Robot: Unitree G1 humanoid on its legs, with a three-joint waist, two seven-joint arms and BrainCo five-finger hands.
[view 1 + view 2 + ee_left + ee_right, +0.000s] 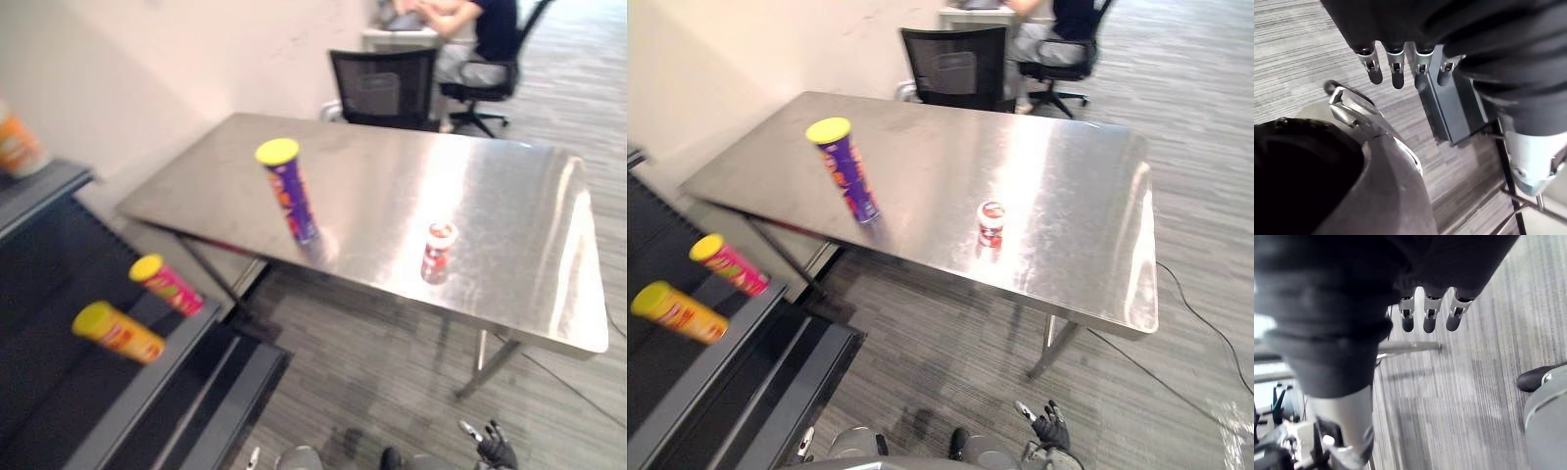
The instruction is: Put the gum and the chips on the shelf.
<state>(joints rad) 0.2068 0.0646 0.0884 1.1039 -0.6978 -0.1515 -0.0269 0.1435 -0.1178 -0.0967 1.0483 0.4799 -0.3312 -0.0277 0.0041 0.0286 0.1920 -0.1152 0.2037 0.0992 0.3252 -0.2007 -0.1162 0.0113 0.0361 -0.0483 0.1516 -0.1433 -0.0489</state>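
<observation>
Chips tube (289, 196), gum tub (438, 250) on table (392, 171) | left hand (1395, 71), right hand (1430, 319) well away, relaxed, empty

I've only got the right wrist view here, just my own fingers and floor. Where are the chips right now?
Observer: The chips can stands on the steel table, near the table's front edge.
Operator: And the gum?
Observer: The gum tub stands on the same table, to the robot's right of the can and apart from it.
Operator: Is the left hand carrying anything?
Observer: No. The left hand hangs over the floor with straight fingers and holds nothing.
</observation>
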